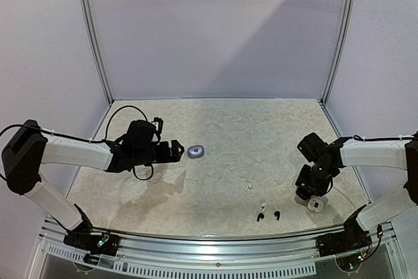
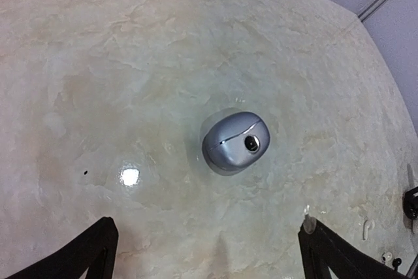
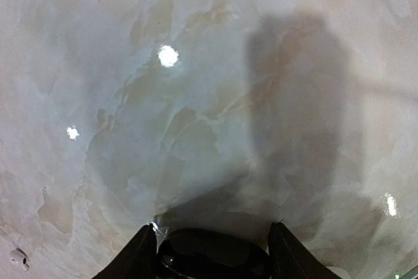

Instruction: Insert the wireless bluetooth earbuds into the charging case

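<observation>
Tiny earbuds lie loose near the front edge: a white earbud [image 1: 248,186], another white one [image 1: 263,206], and two black earbuds [image 1: 260,217] [image 1: 277,215]. My right gripper [image 1: 312,194] points down at the table on the right. In the right wrist view its two fingers press against both sides of a black rounded charging case [image 3: 212,256], right gripper [image 3: 212,253]. My left gripper [image 1: 179,151] stands wide open just left of a closed grey-blue case [image 1: 196,151]. In the left wrist view that case [image 2: 235,142] lies ahead of the open left gripper [image 2: 209,259], untouched.
A white case [image 1: 315,204] sits right beside the right gripper, toward the front. The side walls and back wall enclose the marbled table [image 1: 222,129]. The metal rail [image 1: 209,240] runs along the front edge, close to the black earbuds.
</observation>
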### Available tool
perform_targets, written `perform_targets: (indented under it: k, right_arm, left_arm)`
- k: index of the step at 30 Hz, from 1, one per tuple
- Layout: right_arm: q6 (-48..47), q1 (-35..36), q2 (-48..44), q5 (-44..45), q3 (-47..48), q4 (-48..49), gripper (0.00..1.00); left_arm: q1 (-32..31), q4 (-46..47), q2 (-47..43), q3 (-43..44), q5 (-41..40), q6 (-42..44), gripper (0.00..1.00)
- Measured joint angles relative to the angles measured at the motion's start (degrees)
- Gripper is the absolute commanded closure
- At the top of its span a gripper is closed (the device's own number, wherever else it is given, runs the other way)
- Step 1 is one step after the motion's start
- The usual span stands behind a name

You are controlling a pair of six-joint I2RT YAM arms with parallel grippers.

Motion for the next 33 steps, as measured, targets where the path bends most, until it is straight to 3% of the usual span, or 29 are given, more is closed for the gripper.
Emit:
perform_targets:
  k: [8,13,18,24,29,33]
  right_arm:
    - [-6.3,2.6,1.4,-0.6,6.7,1.3,0.71]
    - [-13.8,11.3,1.4,6.1,20.8,5.1,0.72]
    - [-25.0,22.8,2.5,12.8,34.2,16.7,0.72]
    - [-39.4,32.6,10.2,16.0,44.2,34.0,0.73]
    - [-46.4,36.5,15.8,18.8,47.4,40.9,0.74]
    - [-48.6,38.6,17.2,20.4,47.5,43.8,0.74]
  left_arm:
    - [-0.4,6.8,-7.0,-3.3,4.4,7.0,0.05]
    - [-0.5,11.3,-11.7,-4.7,12.8,14.3,0.05]
    - [-0.6,14.5,-14.5,-3.7,22.3,21.2,0.11]
    - [-0.7,19.8,-14.8,0.5,29.1,27.4,0.15]
    - [-1.1,27.3,-14.7,1.5,31.3,28.6,0.22]
    - [-1.9,32.7,-13.9,1.4,32.6,28.9,0.39]
